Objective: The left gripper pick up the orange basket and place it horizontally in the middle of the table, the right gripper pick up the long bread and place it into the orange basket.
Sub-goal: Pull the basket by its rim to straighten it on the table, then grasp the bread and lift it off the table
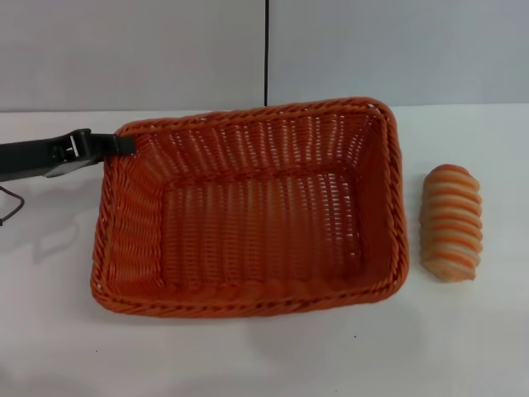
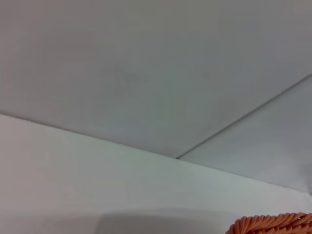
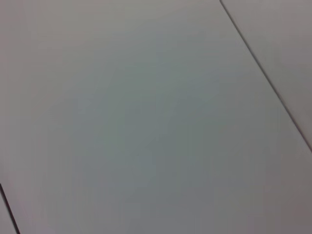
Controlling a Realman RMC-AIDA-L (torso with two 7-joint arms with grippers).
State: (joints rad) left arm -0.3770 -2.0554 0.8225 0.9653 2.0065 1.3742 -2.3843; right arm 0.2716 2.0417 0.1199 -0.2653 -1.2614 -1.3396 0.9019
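A broad white tabletop point(image 1: 248, 356) is carrying the large orange woven basket point(image 1: 248, 211). Its stiff, light braided rim is being met at the far-left corner by the left gripper point(image 1: 124, 145), jaw state untellable. The striped long bread point(image 1: 450, 223) is lying right.

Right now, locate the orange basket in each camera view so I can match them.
Head view: orange basket fills the centre of the table, left gripper at its far-left rim.
Left wrist view: only a rim piece at the picture's edge.
Right wrist view: not in it.
Shared landmark: the braided rim.
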